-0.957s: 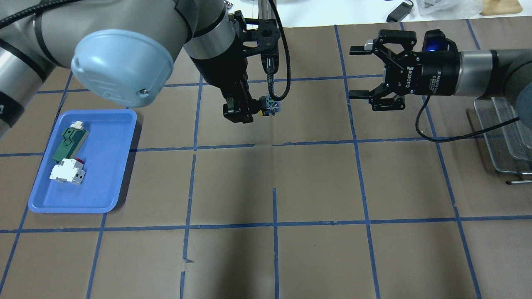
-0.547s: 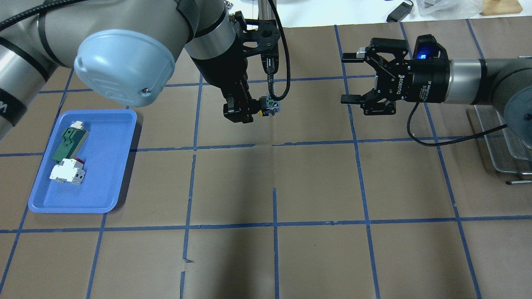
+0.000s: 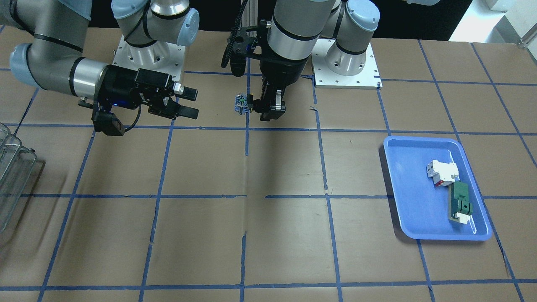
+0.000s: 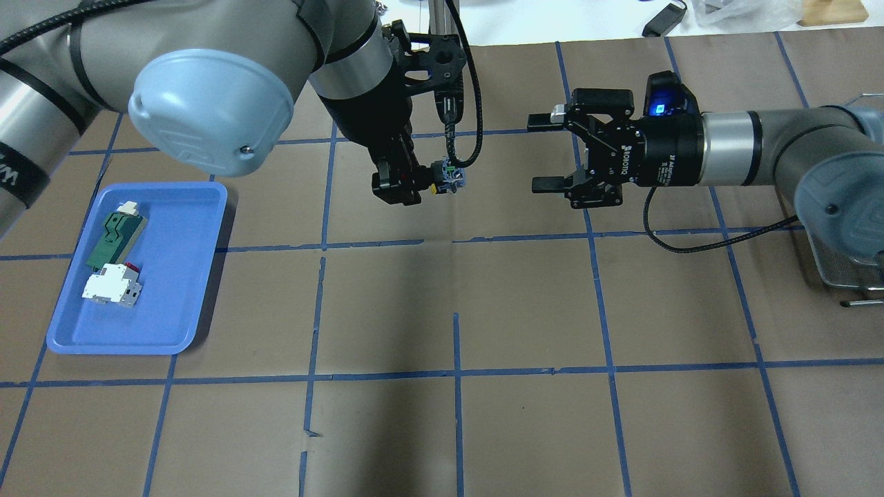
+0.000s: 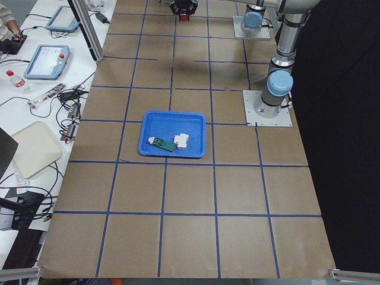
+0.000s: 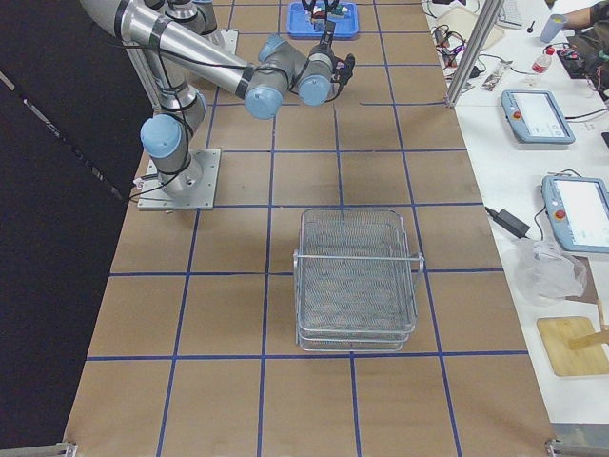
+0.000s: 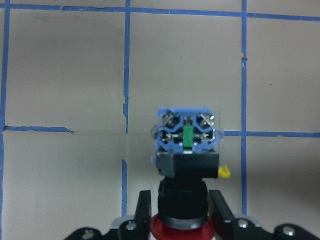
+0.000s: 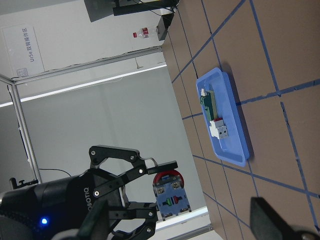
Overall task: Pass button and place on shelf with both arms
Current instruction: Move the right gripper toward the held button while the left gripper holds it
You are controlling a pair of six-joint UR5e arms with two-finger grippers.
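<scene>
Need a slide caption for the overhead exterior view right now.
Mid-handover: left hand holds the push-button switch, rear block facing the open right hand.

"ROBOTIQ" on the right pincer [image 4: 533, 154]; "Ur5e" on a wall sign [image 8: 22, 50]

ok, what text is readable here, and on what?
"ROBOTIQ": body of the open black two-finger right gripper, overhead view.
"OTIQ", start cut off: black left gripper holding the red-capped push button, right wrist view.
"Ur5e" plus Chinese characters: white wall sign.
Small print beside the right gripper's logo: too blurred.
Blue-framed tablet screens beside the table: too small.
</scene>
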